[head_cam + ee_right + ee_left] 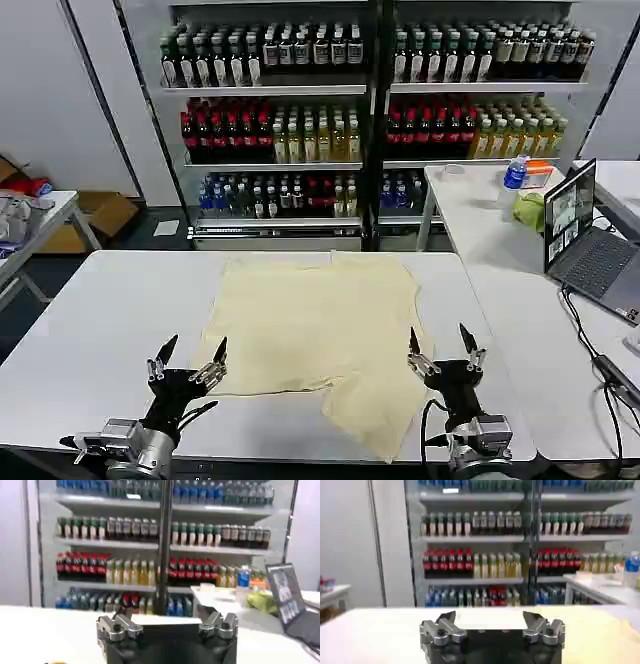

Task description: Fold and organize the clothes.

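T-shirt (320, 335): flat, long axis 12-to-6; my left gripper (187, 362) at 7, right gripper (444, 351) at 4, nearer; both wide, empty.

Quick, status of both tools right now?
Left tool: open, empty, at the T-shirt's near left edge.
Right tool: open, empty, at its near right edge.

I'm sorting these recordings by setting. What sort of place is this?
Probably a robot lab staged like a shop: drink shelves packed with bottles stand behind white tables, a laptop sits open on the side table, and a T-shirt lies spread for folding.
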`<move>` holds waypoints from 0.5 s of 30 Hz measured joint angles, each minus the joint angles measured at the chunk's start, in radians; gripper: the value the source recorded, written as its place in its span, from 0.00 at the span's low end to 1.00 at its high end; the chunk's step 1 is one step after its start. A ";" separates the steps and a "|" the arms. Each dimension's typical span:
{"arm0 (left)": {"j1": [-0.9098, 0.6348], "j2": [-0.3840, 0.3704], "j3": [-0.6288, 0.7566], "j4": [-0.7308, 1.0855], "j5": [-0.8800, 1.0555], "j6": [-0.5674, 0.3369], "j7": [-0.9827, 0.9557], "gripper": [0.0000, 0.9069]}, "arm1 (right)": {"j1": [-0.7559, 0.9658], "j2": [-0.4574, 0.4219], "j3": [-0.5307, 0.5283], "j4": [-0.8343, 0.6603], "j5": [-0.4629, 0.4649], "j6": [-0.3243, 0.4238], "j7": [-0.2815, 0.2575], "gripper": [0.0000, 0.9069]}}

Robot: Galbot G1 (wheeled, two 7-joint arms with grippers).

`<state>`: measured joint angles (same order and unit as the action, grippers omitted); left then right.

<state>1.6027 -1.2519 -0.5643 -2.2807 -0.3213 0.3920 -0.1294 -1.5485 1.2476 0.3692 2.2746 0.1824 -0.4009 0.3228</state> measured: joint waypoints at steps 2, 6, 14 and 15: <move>0.000 0.007 -0.001 0.005 -0.006 0.031 -0.001 1.00 | -0.008 0.001 -0.003 0.000 0.009 -0.020 0.008 1.00; -0.004 0.021 0.001 0.021 -0.011 0.078 -0.007 1.00 | -0.026 0.001 -0.020 -0.005 0.022 -0.051 0.026 1.00; -0.023 0.055 0.002 0.069 -0.035 0.133 -0.031 1.00 | -0.073 0.011 -0.064 0.005 0.024 -0.081 0.051 1.00; -0.027 0.058 0.003 0.076 -0.037 0.137 -0.033 1.00 | -0.079 0.012 -0.071 0.007 0.023 -0.084 0.052 1.00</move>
<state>1.5760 -1.1937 -0.5610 -2.2046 -0.3580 0.5292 -0.1622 -1.6277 1.2593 0.2980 2.2817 0.2056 -0.4847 0.3749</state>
